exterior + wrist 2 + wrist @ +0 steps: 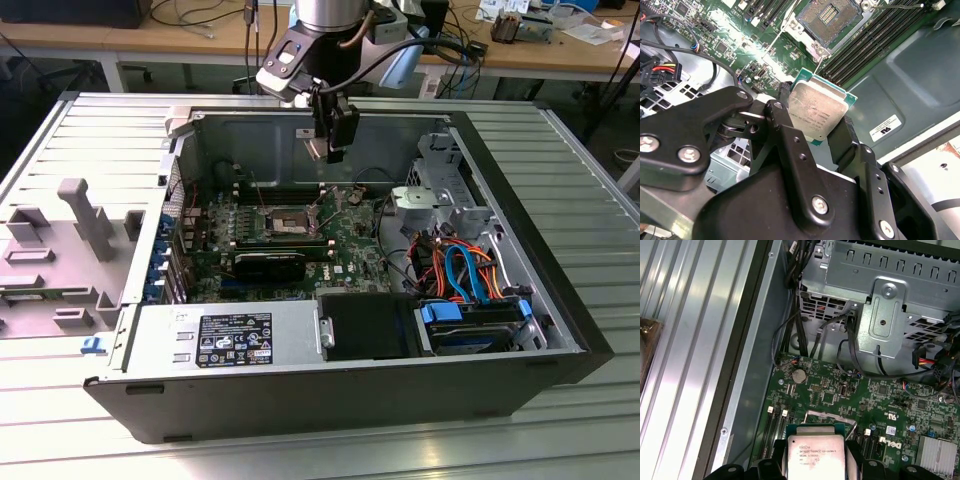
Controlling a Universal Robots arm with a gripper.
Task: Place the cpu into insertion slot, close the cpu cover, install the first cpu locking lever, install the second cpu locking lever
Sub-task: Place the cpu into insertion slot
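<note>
The gripper (328, 148) is clamped on the cpu (319, 148), hanging up above the open case (300, 395), over its back half in the exterior view. The chip is off the board (350, 250) and well clear of the slot (285, 218), which sits lower down among the green.

In the second wrist view the grip is easy to read: the two black fingers (785, 131) pinch opposite edges of the cpu (817, 107), silver lid facing the camera, green edge showing around it. The gripper (812, 127) is closed only to the chip's width. The chip looks tilted relative to the board there (could just be the camera angle, can't say). Past it the slot (832, 17) lies uncovered, dark contact field showing, with the long black memory slots (875, 35) right beside it.

In the first wrist view the cpu (815, 457) hangs over the board, with a coin cell (799, 375) and the grey drive cage (880, 290) beyond. The slot's cover stands open.
</note>
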